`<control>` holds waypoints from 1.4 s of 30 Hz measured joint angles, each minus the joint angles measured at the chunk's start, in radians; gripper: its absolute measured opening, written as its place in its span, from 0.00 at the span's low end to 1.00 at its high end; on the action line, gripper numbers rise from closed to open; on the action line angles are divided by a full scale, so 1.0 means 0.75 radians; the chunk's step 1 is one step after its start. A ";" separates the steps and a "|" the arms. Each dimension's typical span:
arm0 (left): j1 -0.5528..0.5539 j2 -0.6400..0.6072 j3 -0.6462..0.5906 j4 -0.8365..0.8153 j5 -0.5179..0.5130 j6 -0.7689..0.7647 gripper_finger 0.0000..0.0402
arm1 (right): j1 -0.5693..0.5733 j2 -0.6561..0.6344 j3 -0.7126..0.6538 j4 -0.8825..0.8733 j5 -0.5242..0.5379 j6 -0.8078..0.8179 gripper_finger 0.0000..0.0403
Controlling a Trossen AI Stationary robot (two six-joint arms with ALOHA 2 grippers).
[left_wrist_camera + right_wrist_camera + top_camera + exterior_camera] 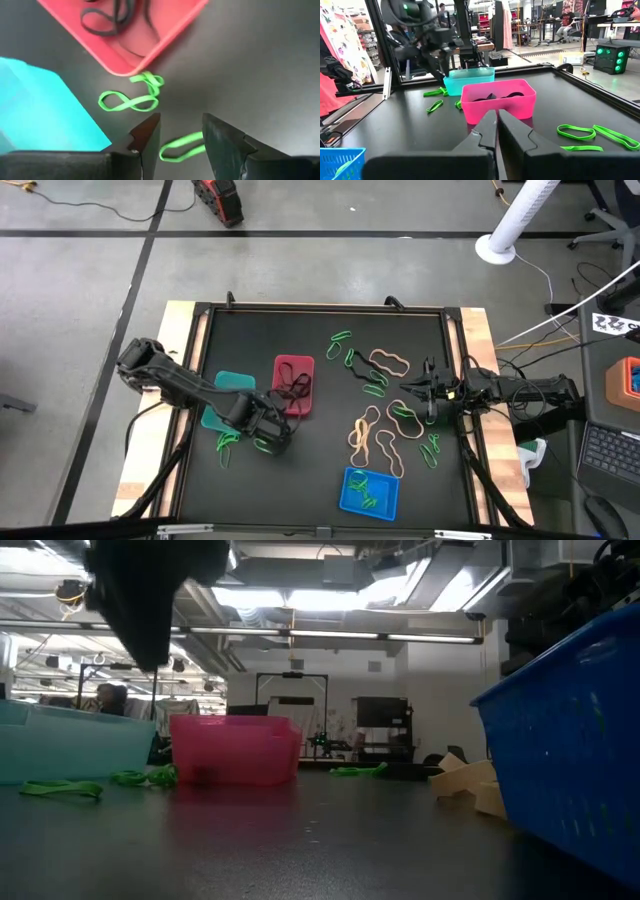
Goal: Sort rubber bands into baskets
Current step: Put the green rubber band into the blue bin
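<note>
My left gripper [270, 438] hangs open above the mat, just near of the red basket [293, 385] and the teal basket [232, 398]. A green rubber band [182, 147] lies flat on the mat below its spread fingers. Another, twisted green band [131, 101] lies at the red basket's corner [131, 70]. Black bands [107, 20] lie in the red basket. The blue basket [368, 492] at the near edge holds green bands. My right gripper [415, 390] waits shut at the mat's right side, pointing level.
Loose tan bands [375, 440] and green bands [345, 345] lie scattered over the mat's right half, between the red basket and my right gripper. More green bands [228, 445] lie near of the teal basket. A raised black frame [320, 307] borders the mat.
</note>
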 joint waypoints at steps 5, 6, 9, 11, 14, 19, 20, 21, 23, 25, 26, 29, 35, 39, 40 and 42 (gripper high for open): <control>0.026 0.000 -0.139 0.126 -0.019 -0.054 0.35 | 0.000 0.000 0.000 0.000 0.000 0.000 0.05; 0.033 0.001 -0.165 0.154 -0.026 -0.056 0.35 | 0.000 0.000 0.000 0.000 0.000 0.000 0.05; 0.048 0.001 -0.240 0.250 -0.040 -0.056 0.35 | 0.000 0.000 0.000 0.000 0.000 0.000 0.05; 0.064 0.001 -0.282 0.293 -0.043 -0.057 0.35 | 0.000 0.000 0.000 0.000 0.000 0.000 0.05; 0.081 0.001 -0.338 0.359 -0.047 -0.060 0.35 | 0.000 0.000 0.000 0.000 0.000 0.000 0.05; 0.105 0.002 -0.417 0.473 -0.049 -0.083 0.35 | 0.000 0.000 0.000 0.000 0.000 0.001 0.05; 0.109 0.002 -0.430 0.495 -0.049 -0.084 0.35 | 0.000 0.000 0.001 0.000 0.000 0.000 0.05; 0.112 0.003 -0.439 0.507 -0.049 -0.084 0.35 | 0.000 0.000 0.000 0.000 0.000 0.000 0.05; 0.117 0.002 -0.457 0.544 -0.049 -0.084 0.35 | 0.000 0.000 0.000 0.000 0.000 0.001 0.05; 0.122 0.003 -0.472 0.573 -0.049 -0.084 0.35 | 0.000 0.000 0.000 0.000 0.000 0.000 0.05; 0.125 0.003 -0.474 0.572 -0.049 -0.084 0.35 | 0.000 0.000 0.000 0.000 0.000 0.000 0.05; 0.132 0.003 -0.474 0.577 -0.063 -0.079 0.35 | 0.000 0.000 0.000 0.000 0.000 0.000 0.05; 0.138 0.003 -0.474 0.581 -0.076 -0.055 0.35 | 0.000 0.000 0.000 0.000 0.000 0.001 0.05; 0.134 0.003 -0.474 0.587 -0.074 -0.056 0.35 | 0.000 0.000 0.000 0.000 0.000 0.001 0.05; 0.134 0.003 -0.474 0.594 -0.074 -0.056 0.35 | 0.000 0.000 0.000 0.000 0.000 0.001 0.05; 0.134 0.003 -0.474 0.623 -0.071 -0.056 0.35 | 0.000 0.000 0.000 0.000 0.000 0.001 0.05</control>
